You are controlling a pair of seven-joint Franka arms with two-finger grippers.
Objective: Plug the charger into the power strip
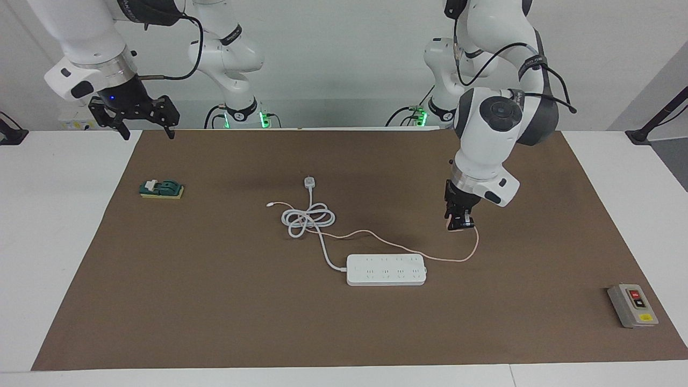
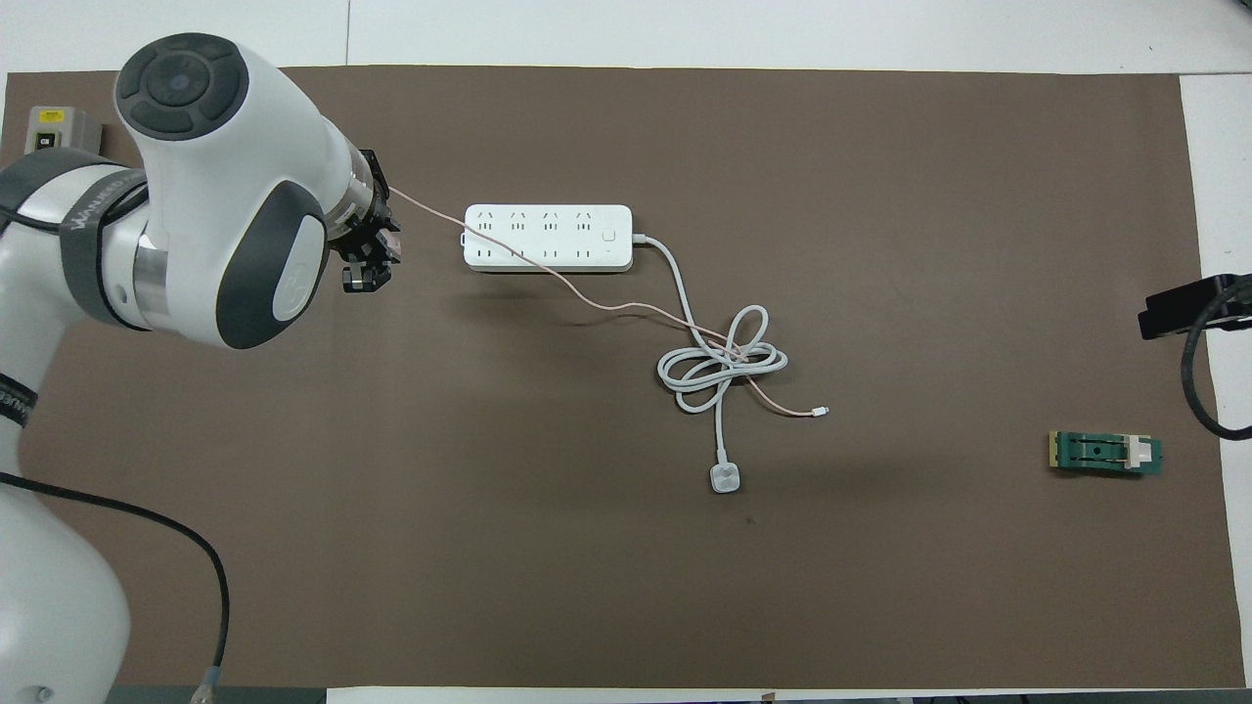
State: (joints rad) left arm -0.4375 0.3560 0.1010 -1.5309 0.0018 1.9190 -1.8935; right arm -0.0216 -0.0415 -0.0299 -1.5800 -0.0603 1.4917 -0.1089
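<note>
The power strip [image 1: 386, 269] [image 2: 548, 238] lies flat on the brown mat, sockets up, and its thick white cord runs to a coil [image 1: 309, 217]. My left gripper [image 1: 457, 224] [image 2: 375, 252] points down, shut on the small pale-pink charger [image 1: 455, 228]. It hangs over the mat just off the strip's end toward the left arm's end. In the overhead view the arm covers most of the charger. The thin pink cable [image 1: 468, 255] [image 2: 518, 262] loops from the charger across the strip to the coil. My right gripper [image 1: 149, 130] waits open over the mat's edge at the right arm's end.
A small white plug [image 1: 309, 182] [image 2: 724, 478] lies beside the coil, nearer to the robots. A green block [image 1: 161, 188] [image 2: 1105, 454] sits toward the right arm's end. A grey box with buttons [image 1: 632, 305] [image 2: 49, 127] stands at the left arm's end.
</note>
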